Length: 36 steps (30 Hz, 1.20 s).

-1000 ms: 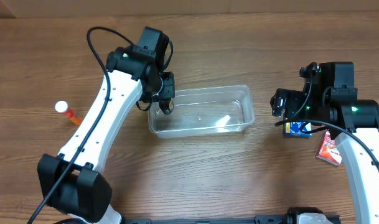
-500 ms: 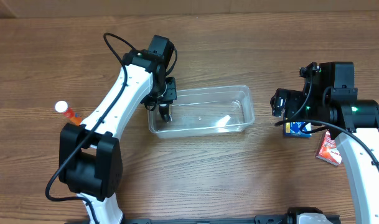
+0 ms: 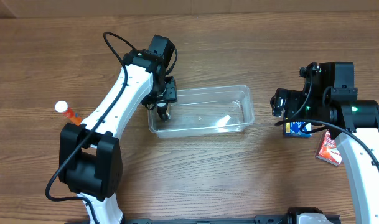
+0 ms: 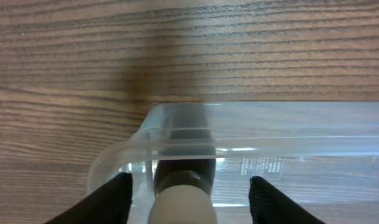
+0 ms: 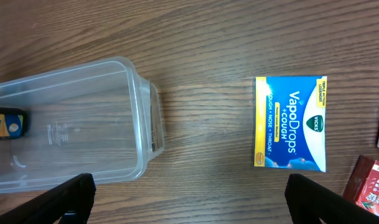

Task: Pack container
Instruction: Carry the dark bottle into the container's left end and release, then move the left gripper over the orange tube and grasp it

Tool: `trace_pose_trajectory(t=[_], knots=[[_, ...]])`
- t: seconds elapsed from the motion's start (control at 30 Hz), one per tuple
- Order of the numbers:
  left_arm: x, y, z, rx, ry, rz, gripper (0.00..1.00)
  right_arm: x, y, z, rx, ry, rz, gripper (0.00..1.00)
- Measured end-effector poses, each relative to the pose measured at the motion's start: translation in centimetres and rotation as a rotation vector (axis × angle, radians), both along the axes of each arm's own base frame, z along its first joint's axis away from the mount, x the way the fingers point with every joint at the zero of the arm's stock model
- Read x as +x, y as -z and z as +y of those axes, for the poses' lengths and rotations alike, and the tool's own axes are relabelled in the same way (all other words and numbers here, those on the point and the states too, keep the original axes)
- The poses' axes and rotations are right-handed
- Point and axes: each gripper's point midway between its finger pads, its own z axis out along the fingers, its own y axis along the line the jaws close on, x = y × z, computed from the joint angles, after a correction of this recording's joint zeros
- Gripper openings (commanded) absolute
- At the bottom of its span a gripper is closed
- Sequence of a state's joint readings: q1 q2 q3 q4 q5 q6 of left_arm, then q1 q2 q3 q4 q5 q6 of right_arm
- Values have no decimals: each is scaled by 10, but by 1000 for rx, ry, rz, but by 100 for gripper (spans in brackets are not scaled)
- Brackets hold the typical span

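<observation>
The clear plastic container (image 3: pixel 239 93) lies in the middle of the table. My left gripper (image 3: pixel 163 107) hangs over its left end. In the left wrist view the container's rim (image 4: pixel 270 124) curves under my left gripper (image 4: pixel 189 199), whose fingers stand wide open on either side of a small dark bottle (image 4: pixel 183 177) with a cream cap, without touching it. In the right wrist view that bottle (image 5: pixel 4 124) lies inside the container (image 5: pixel 139 106) at its far end. My right gripper (image 5: pixel 189 205) is open and empty over bare table, right of the container.
A blue VapoDrops box (image 5: pixel 290 122) lies flat right of the container; it also shows in the overhead view (image 3: pixel 298 129). A red packet (image 3: pixel 329 149) lies beside it. An orange bottle with a white cap (image 3: pixel 66 111) lies at the far left.
The left arm swung its elbow and lower links while its gripper stayed at the container's left end. In the last half second the left gripper's fingers opened. The right arm has not moved.
</observation>
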State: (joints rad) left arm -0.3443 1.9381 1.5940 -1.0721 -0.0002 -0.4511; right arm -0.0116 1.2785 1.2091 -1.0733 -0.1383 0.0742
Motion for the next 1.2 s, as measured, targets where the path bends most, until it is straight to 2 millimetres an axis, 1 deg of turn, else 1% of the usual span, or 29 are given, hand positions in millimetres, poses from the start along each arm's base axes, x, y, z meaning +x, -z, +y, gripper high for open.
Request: trace_pose_trajectory(t=[0.27,0.37,0.4,0.43,0.47,0.53,0.6,0.7,0.77,0.8,0.83,0.9,0.93,0.97,1.0,1.1,1.2], knots=[[-1,0,0,1,-2,2,73,0,0,0,0,0,0,100],[-4,-6,1,7,1,17,76,0,0,0,0,0,0,100],[-3,-12,2,8,1,18,80,0,0,0,0,0,-1,100],[-3,-18,1,10,3,15,87,0,0,0,0,0,0,100],[1,-28,1,8,6,0,98,0,0,0,0,0,0,100],[6,-50,2,15,9,-25,100,0,0,0,0,0,-1,100],[12,-76,5,31,3,-68,100,0,0,0,0,0,-1,100],[14,-113,21,103,-31,-119,100,0,0,0,1,0,0,100],[12,-136,38,143,-80,-142,100,0,0,0,0,0,-1,100],[13,-144,45,151,-101,-158,100,0,0,0,0,0,-1,100],[15,-154,55,156,-135,-174,100,0,-1,0,0,0,-2,100],[14,-167,81,162,-214,-185,100,0,0,0,0,0,-1,100],[13,-171,94,164,-253,-184,100,0,-1,0,0,0,-2,100],[11,-172,102,169,-277,-181,100,0,0,0,0,0,-1,100],[5,-176,133,176,-363,-166,100,0,0,0,0,0,-1,100],[-8,-178,176,179,-491,-128,100,0,0,0,0,0,-2,100],[-17,-178,214,159,-601,-111,100,0,-1,0,0,0,-2,100]])
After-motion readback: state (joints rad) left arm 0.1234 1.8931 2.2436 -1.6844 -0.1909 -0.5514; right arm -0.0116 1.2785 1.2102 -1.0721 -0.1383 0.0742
